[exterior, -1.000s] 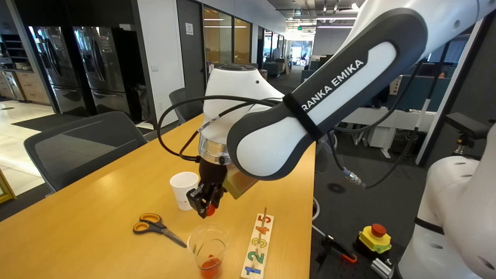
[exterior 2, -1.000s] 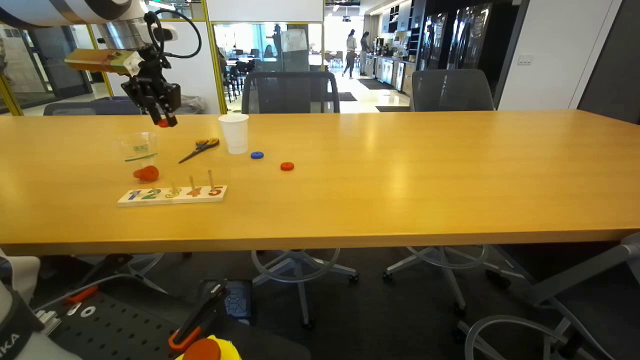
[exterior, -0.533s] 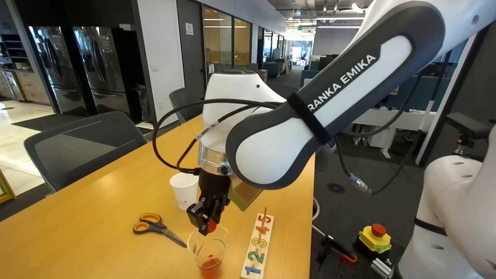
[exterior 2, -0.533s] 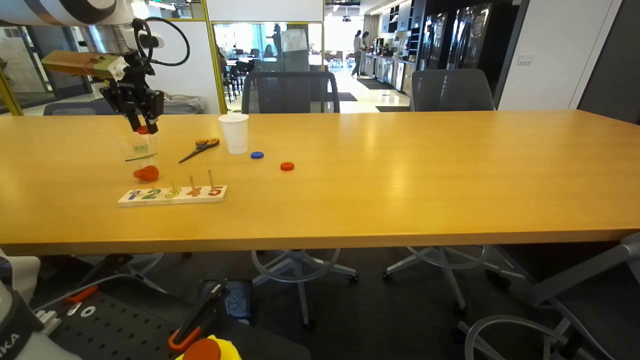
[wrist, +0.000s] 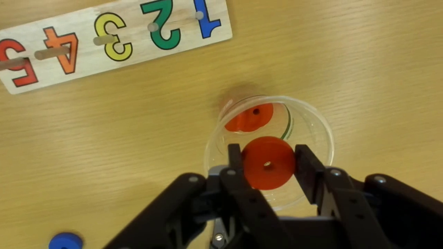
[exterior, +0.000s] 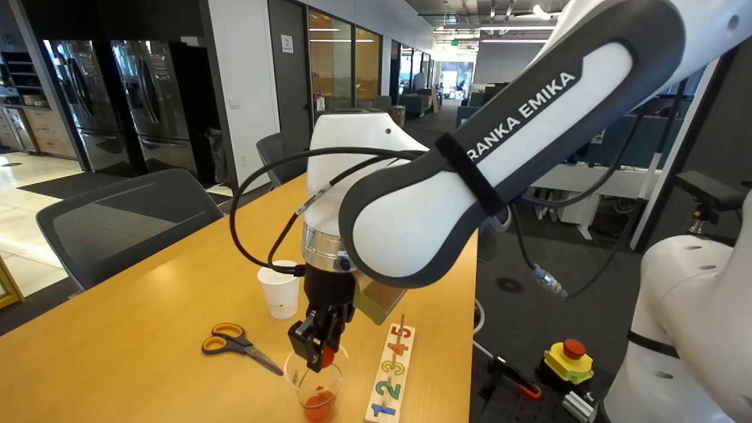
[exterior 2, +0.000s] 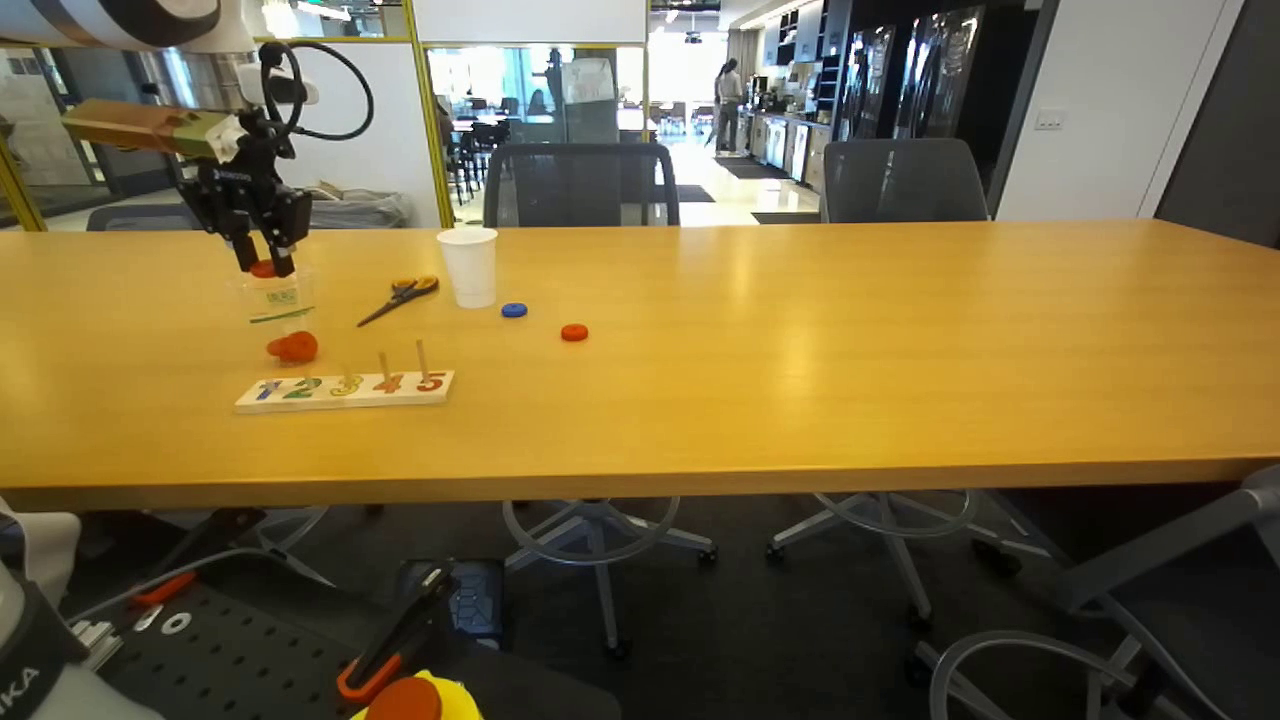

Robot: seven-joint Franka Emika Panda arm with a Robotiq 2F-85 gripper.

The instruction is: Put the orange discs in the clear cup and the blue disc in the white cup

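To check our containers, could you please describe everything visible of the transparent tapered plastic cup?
The transparent tapered plastic cup stands upright on the yellow wooden table, with a round open rim and green print on its wall. Round orange discs rest at its bottom. The black gripper grips another orange disc at the cup's mouth; rim contact is unclear.
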